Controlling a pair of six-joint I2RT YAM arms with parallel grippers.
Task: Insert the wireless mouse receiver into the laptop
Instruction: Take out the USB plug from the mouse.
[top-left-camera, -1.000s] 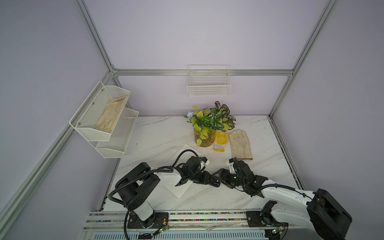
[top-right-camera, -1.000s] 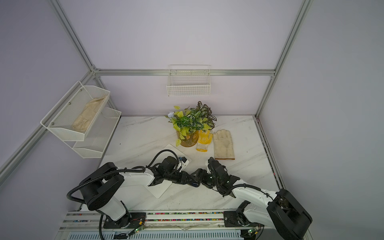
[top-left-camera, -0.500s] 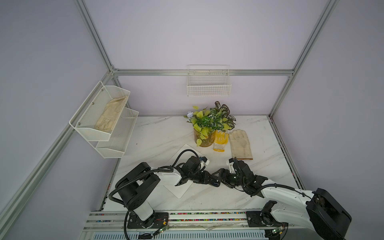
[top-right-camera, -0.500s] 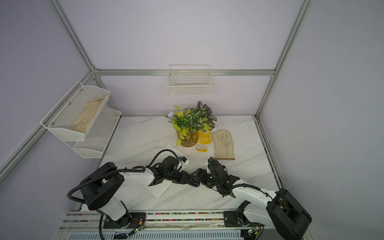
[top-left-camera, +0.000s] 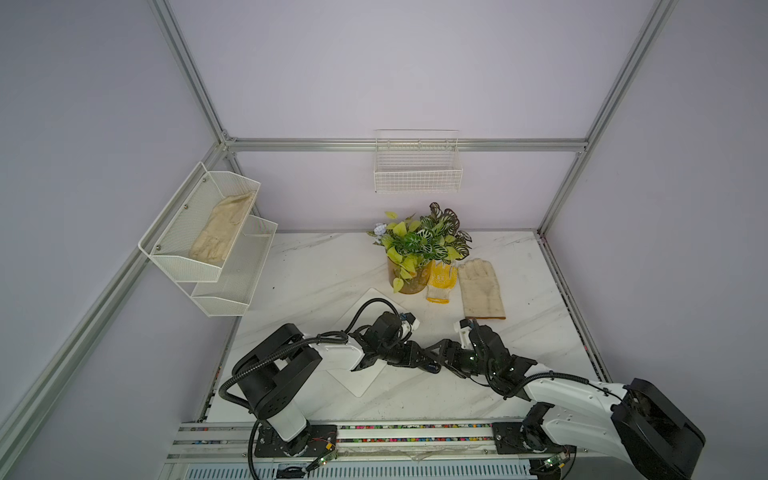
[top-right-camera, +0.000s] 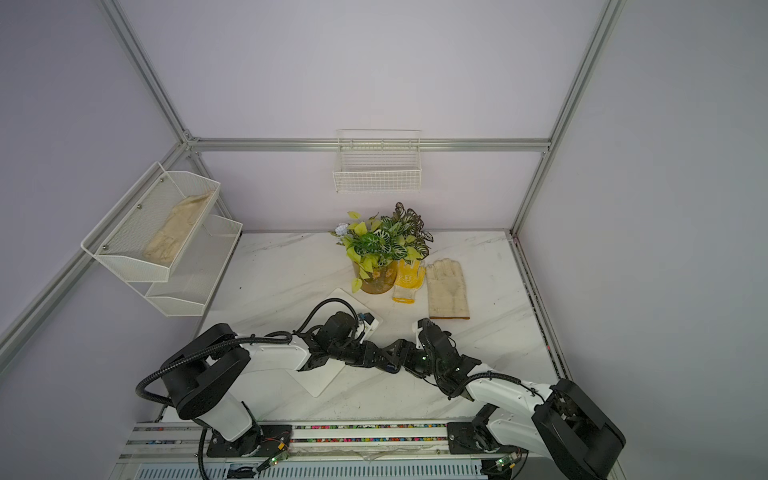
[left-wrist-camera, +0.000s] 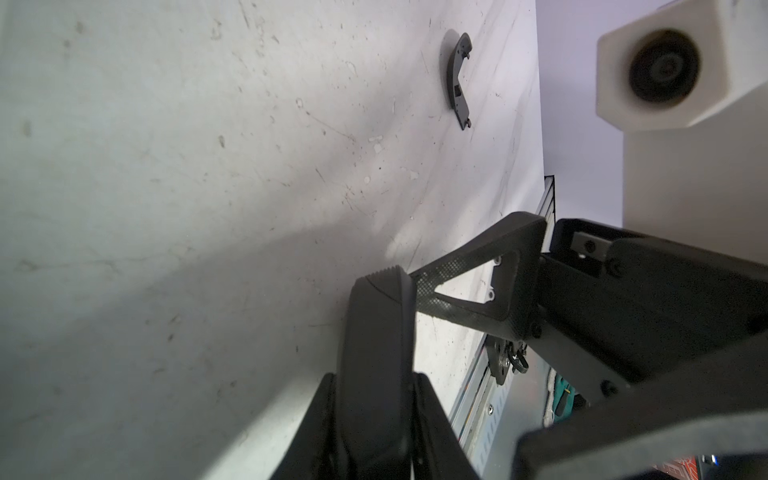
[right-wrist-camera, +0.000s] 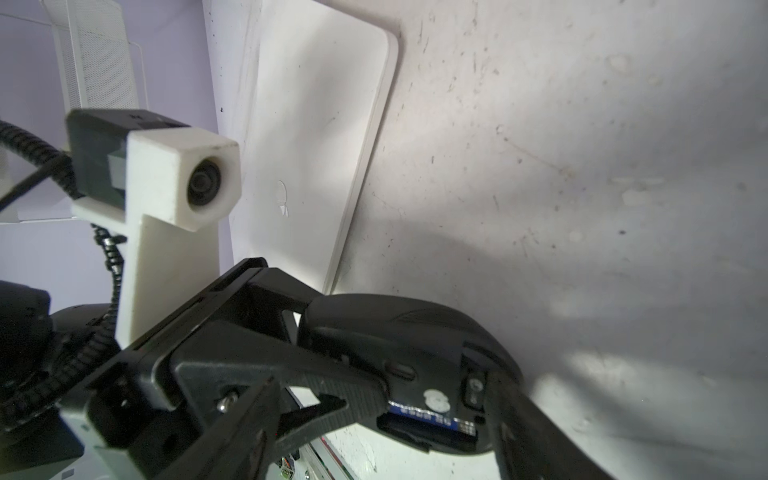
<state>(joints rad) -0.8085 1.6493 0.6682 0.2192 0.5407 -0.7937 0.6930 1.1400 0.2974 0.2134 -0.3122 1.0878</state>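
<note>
The left end effector clamps the mouse; the right end effector, spread wide at its underside, could fumble the unseen wireless mouse receiver.

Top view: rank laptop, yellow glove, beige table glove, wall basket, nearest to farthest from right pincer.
From the right pincer:
1. laptop, just to its left.
2. yellow glove and beige glove, farther back on the table; too close to call.
3. wire basket, hung high at the back.
</note>
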